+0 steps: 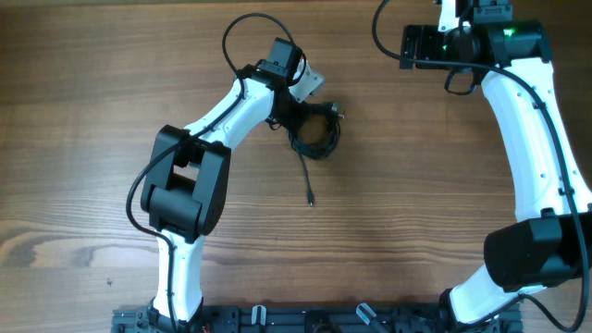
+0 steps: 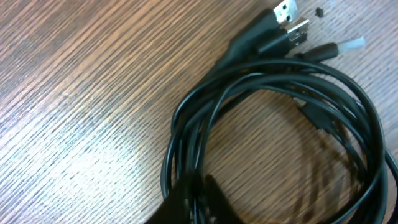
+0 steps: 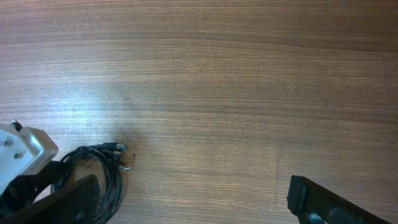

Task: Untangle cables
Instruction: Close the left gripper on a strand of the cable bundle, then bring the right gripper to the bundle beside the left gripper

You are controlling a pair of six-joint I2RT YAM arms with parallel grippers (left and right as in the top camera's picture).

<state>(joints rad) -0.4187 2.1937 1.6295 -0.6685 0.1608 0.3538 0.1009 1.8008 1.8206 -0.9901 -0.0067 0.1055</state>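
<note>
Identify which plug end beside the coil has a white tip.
The lowest, rightmost plug: black body, whitish tip. The two USB plugs above it end in bare silver metal.

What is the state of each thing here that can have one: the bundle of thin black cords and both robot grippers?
The thin black cables: coiled in one tangled bundle on the brown wooden table, one end trailing out loose.
The black two-finger left gripper: shut on the coil's strands.
The black two-finger right gripper: open, empty, well apart from the bundle.
</note>
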